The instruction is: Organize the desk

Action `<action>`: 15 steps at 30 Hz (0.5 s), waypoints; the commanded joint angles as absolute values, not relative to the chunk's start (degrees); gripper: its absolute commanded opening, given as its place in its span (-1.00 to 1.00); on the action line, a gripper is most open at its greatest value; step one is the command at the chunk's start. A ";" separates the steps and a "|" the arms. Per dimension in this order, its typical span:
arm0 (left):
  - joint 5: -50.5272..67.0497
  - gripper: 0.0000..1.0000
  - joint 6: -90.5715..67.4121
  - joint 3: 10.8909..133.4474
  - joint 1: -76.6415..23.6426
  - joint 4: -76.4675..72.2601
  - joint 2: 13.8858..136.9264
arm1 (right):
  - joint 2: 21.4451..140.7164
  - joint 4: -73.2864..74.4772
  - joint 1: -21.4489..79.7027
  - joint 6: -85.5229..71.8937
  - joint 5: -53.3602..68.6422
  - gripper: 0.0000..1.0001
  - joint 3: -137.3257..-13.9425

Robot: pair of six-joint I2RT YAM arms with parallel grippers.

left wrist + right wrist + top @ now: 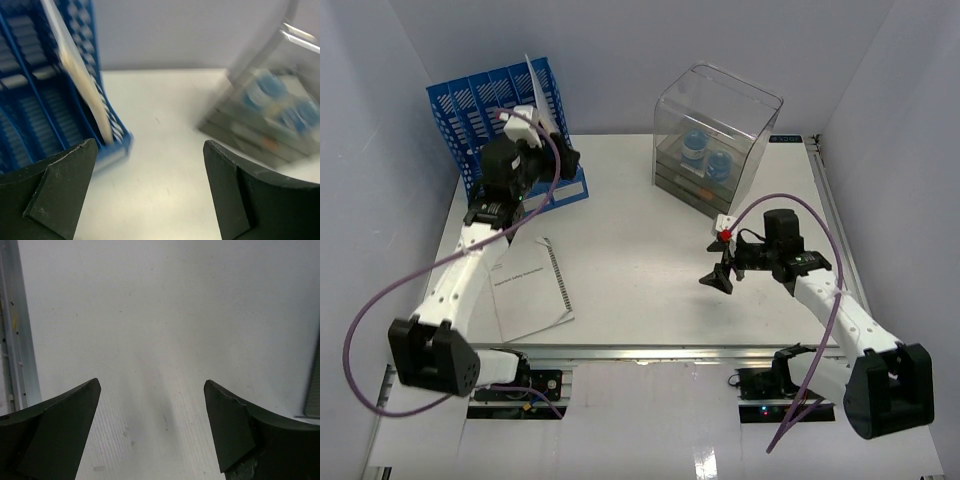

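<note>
- top external view: the large flat white desk [640,215] carries a blue slotted plastic file rack [460,110] at its far left corner. a white spiral-bound notebook [536,85] stands tilted in the rack's rightmost slot.
- the left gripper [560,165] hovers just in front of the rack's right end, its fingers spread wide with nothing between them.
- a second white spiral-bound booklet [530,290] lies flat on the desk, nearer the arm bases than the rack and apart from it.
- a clear plastic drawer box [715,130] sits well to the right of the rack.
- the right gripper [720,278] hangs far to the right of the rack, over bare desk. its fingers are parted and empty.
- the filing step looks to be in hand, with one notebook racked and one left flat.
- the next move likely calls for the left arm to clear the rack and the right arm to cross left, come down on the flat booklet and pinch its spiral edge. a thin, flat thing gives little to grip.
</note>
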State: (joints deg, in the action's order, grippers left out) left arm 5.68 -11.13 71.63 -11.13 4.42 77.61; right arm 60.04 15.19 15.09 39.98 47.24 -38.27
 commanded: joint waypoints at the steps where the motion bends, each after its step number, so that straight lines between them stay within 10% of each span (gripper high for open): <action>1: 18.96 0.96 -16.30 58.02 -10.75 9.04 60.59 | 68.88 19.00 21.01 32.55 47.34 0.80 -46.07; 15: 10.19 0.96 -27.69 43.13 -10.63 18.84 26.37 | 111.04 8.22 53.39 -5.79 27.67 0.80 -84.14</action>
